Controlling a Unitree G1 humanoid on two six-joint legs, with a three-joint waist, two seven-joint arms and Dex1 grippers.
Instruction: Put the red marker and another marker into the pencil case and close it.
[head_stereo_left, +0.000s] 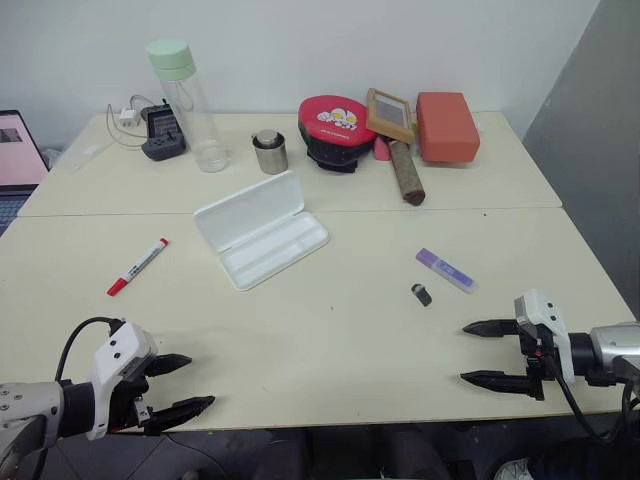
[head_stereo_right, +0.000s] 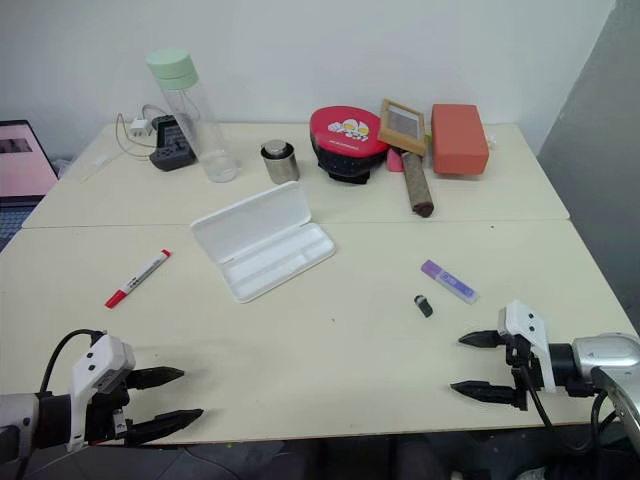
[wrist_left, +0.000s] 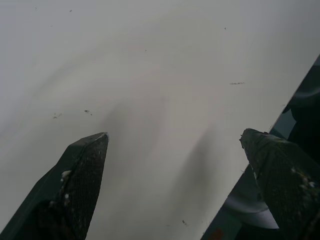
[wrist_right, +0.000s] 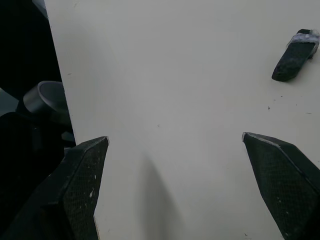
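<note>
2 markers lie either side of the open pencil case (head_stereo_left: 262, 232); each tool spread, empty.

**Mostly plastic on a matt table**

The table (head_stereo_left: 340, 330) is smooth, matt cream laminate. The case (head_stereo_left: 262, 235) is white plastic with a soft sheen. The bottle (head_stereo_left: 190, 105) is clear plastic under a matt green cap. The cup (head_stereo_left: 269, 152) is brushed metal. The fingers (wrist_right: 82, 185) are black with a fine rough grain.
</note>
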